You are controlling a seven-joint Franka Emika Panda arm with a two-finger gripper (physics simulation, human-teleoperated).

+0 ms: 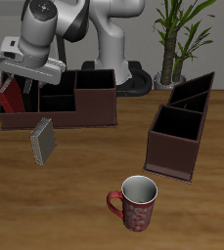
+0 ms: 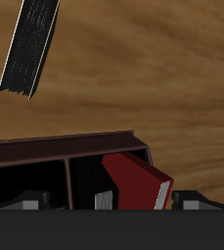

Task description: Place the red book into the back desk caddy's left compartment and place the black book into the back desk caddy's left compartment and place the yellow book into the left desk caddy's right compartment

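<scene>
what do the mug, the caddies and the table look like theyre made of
The red patterned mug looks like glazed ceramic: pale smooth inside, slight sheen. The dark brown desk caddies look like matte board or wood, thin flat walls, no gloss; unclear which. The brown table shows wood grain streaks, so wood or a wood-look laminate.

A simulated office or study corner: a wooden table (image 1: pixel 94 195) carries two dark desk caddies (image 1: pixel 69 103) (image 1: pixel 182 127), books (image 1: pixel 43 143) (image 1: pixel 8 96), and a red patterned mug (image 1: pixel 135 203). A potted plant (image 1: pixel 177 39) stands behind, near the robot's white base (image 1: pixel 109 44).
</scene>
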